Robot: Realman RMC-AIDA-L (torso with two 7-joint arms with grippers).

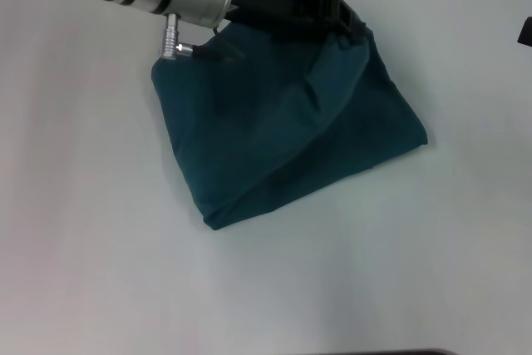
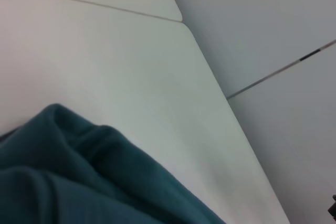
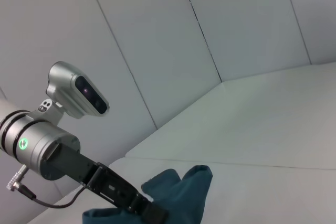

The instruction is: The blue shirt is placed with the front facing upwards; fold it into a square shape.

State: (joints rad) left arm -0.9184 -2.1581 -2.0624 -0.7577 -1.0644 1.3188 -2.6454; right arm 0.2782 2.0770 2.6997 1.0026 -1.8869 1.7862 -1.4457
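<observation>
My left gripper (image 1: 353, 22) at blue shirt (image 1: 283, 122) 1 o'clock edge, probably pinching fabric; grip unclear. Right gripper (image 1: 525, 32) parked 3 o'clock.

The left gripper (image 3: 152, 211) reaches into a raised bunch of the blue shirt (image 3: 181, 192) on the white table (image 3: 262, 124).

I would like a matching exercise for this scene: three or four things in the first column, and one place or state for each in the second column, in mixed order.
Things:
1. blue shirt
2. left gripper
3. right gripper
4. table

Places or states:
A. at the far edge of the shirt, over raised cloth
B. only a dark sliver at the head view's right edge
C. folded into a rough, crumpled bundle
D. white and flat, under the shirt

Pairs: 1-C, 2-A, 3-B, 4-D
</observation>
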